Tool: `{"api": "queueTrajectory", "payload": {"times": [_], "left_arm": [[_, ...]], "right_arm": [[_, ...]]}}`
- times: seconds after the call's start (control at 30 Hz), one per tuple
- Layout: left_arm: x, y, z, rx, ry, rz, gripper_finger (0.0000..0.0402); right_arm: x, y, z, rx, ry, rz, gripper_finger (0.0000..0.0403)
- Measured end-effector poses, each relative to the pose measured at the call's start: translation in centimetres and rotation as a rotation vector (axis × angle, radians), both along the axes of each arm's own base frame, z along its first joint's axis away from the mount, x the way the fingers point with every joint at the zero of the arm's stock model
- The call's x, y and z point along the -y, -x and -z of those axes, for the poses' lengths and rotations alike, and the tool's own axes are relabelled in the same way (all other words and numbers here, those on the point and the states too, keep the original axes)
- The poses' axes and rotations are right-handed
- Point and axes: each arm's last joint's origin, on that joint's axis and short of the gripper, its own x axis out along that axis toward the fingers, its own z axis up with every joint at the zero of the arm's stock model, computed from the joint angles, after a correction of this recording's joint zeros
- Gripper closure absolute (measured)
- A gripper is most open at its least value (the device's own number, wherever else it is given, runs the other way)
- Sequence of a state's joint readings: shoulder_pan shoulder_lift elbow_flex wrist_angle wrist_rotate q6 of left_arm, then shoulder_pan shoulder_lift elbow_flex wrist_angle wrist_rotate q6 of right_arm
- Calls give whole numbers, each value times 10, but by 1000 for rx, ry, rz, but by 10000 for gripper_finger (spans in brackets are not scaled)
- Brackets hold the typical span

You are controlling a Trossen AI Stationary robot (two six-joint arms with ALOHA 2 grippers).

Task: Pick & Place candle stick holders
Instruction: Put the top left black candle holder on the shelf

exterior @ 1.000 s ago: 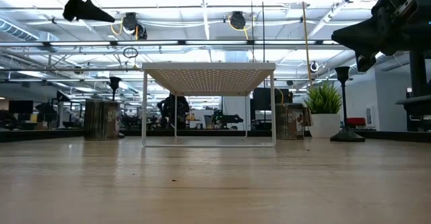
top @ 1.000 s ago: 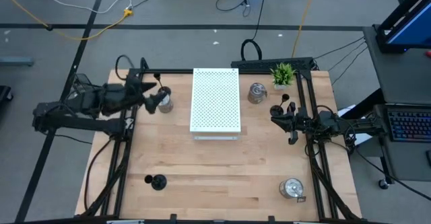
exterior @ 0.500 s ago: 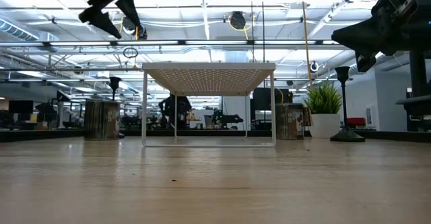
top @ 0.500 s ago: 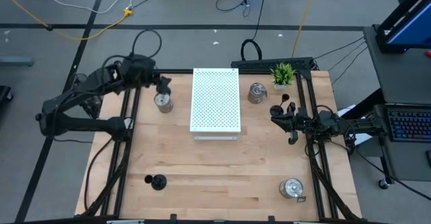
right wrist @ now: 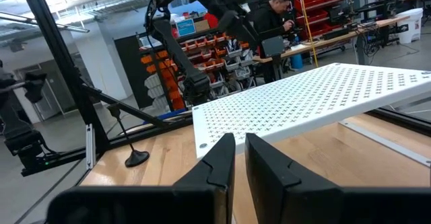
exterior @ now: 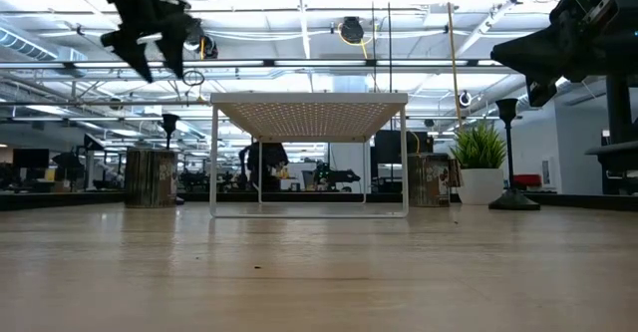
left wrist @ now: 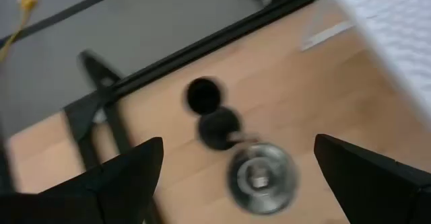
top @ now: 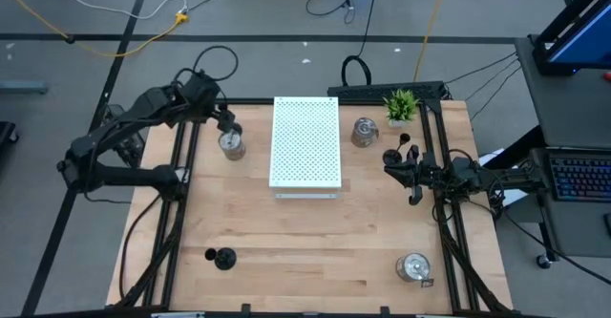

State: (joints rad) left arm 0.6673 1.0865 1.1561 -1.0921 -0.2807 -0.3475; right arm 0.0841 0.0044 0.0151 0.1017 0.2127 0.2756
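High view showed the left end effector (top: 225, 119), fingers spread, above a silver holder (top: 231, 144) near the surface's (top: 286, 242) far left corner. The right end effector (top: 401, 170) waited, fingers pressed together, by the right edge.

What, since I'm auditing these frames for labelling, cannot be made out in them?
1. Left wrist view: blur. Whether the black holder touches the silver holder cannot be told.
2. High view: that black holder is too small and dark beside the open left gripper to separate from it.
3. Right wrist view: the white board hides the table beyond it.
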Motion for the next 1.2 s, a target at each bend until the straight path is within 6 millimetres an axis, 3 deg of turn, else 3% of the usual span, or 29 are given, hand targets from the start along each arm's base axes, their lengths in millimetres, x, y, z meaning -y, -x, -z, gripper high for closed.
{"api": "queueTrajectory", "payload": {"times": [0.3, 0.67, 1.2], "left_arm": [[-13, 0, 8, -58, 18, -48, 9], [-32, -20, 32, -192, 64, -57, 9], [-38, -27, 41, -197, 100, -89, 9]], "right_arm": [[0, 0, -1, 11, -1, 0, 376], [0, 1, -8, 81, -7, 0, 376], [0, 1, -8, 82, -7, 0, 376]]}}
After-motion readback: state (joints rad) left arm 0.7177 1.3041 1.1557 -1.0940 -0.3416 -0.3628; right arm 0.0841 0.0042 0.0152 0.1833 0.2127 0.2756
